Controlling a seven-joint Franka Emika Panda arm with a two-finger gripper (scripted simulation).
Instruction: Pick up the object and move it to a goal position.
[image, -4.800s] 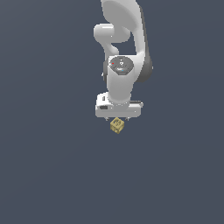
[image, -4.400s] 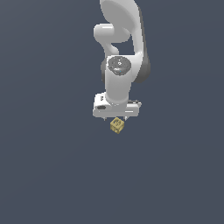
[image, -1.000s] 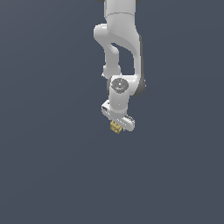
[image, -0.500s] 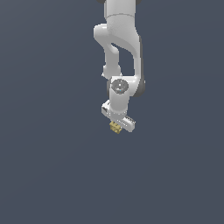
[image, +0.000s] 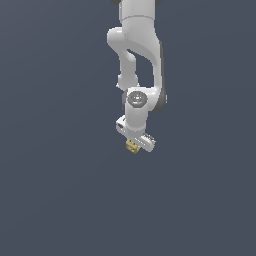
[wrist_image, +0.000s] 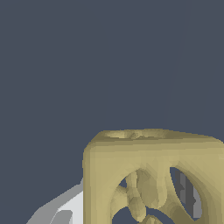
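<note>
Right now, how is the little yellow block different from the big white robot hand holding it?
The block is yellowish-tan; the gripper is white. The block is much narrower than the gripper's wide body. The wrist view shows the block has open holes through its faces; the gripper looks smooth and solid. Both are tilted together in the exterior view.

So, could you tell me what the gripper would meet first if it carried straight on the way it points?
The cube sits right at the gripper; beyond it, only the plain grey surface shows, at unclear depth.

Cube (wrist_image: 148, 175) cropped at wrist view's edge, jaws hidden behind it
</note>
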